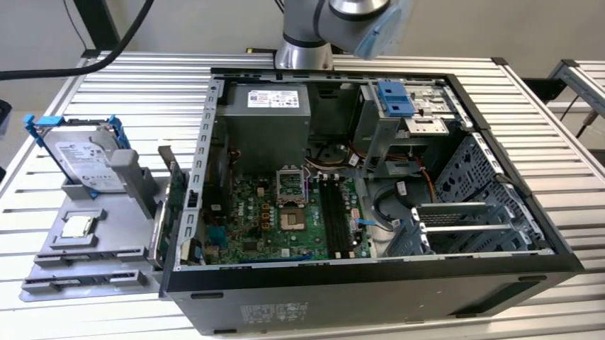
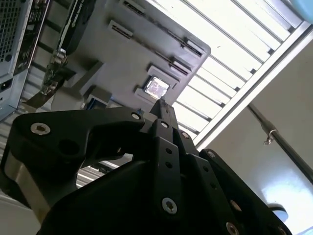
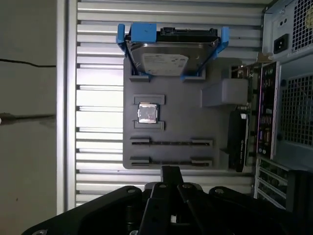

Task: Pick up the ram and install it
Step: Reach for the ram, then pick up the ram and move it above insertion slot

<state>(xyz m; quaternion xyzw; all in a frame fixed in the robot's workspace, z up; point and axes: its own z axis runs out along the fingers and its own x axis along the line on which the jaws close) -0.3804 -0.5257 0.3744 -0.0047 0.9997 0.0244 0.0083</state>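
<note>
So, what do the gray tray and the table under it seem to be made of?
The gray tray looks like matte plastic, perhaps printed: uniform dull gray, blocky ribs. The table looks like bare metal, probably aluminum: bright, shiny ribbed slats.

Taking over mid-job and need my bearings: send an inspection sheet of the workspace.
Surface: slatted metal table, carrying an open computer case and a grey tray.
Job's things: ram, seemingly the thin dark strip in a tray slot; not certain.
Clutter: hard drive in a blue frame and processor chip, both on the tray.
Grippers: gripper aimed at the tray, clear of it, jaws together, empty.
Cables: black cable across the table's corner; wires inside the case.
Surroundings: second slatted table at the exterior view's right.
</note>
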